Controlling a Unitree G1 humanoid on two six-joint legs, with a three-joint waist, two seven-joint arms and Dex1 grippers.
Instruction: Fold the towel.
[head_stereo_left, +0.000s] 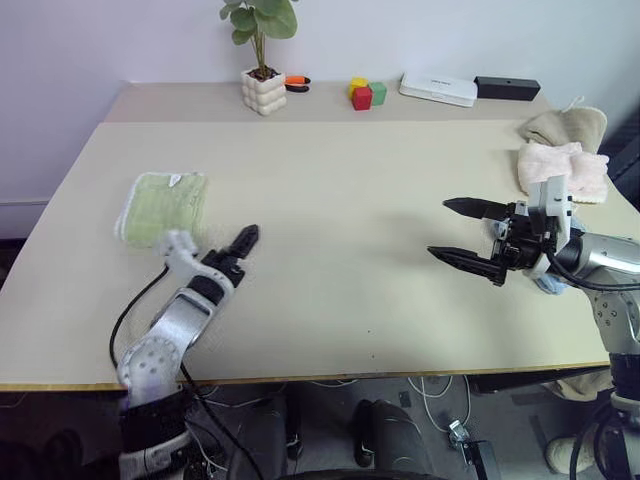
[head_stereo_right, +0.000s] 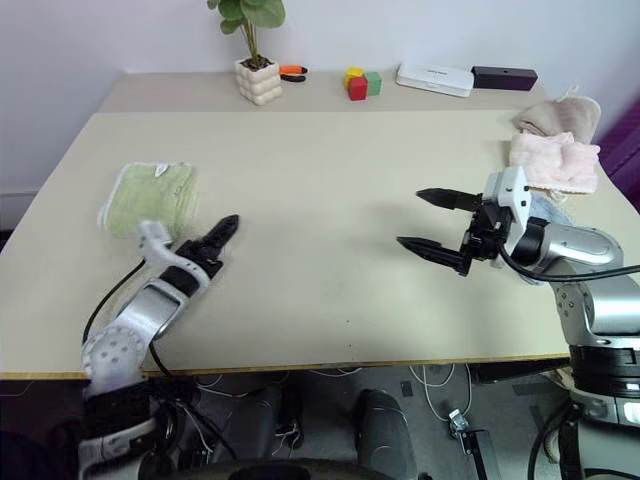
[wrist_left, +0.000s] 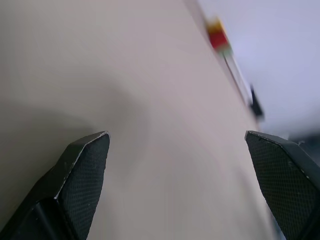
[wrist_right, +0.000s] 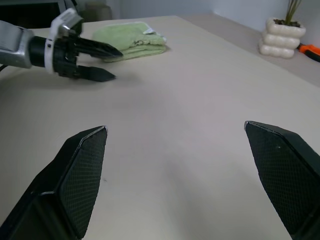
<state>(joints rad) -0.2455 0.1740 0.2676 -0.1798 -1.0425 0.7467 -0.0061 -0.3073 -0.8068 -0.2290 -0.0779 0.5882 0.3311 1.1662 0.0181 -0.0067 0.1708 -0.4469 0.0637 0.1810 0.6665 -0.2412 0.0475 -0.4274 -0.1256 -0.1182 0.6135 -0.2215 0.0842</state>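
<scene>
We see the folded green towel (head_stereo_left: 163, 207) lying just behind our left gripper (head_stereo_left: 240, 245); both it and the right gripper (head_stereo_left: 462, 232) are spread, empty.

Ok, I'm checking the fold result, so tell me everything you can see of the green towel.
The towel is light green, soft terry by its look, folded into a compact, roughly rectangular stack with pale edging and a small white tag on its far edge. It lies flat on the table near the left side. Nothing touches it; the open left gripper is beside it.
</scene>
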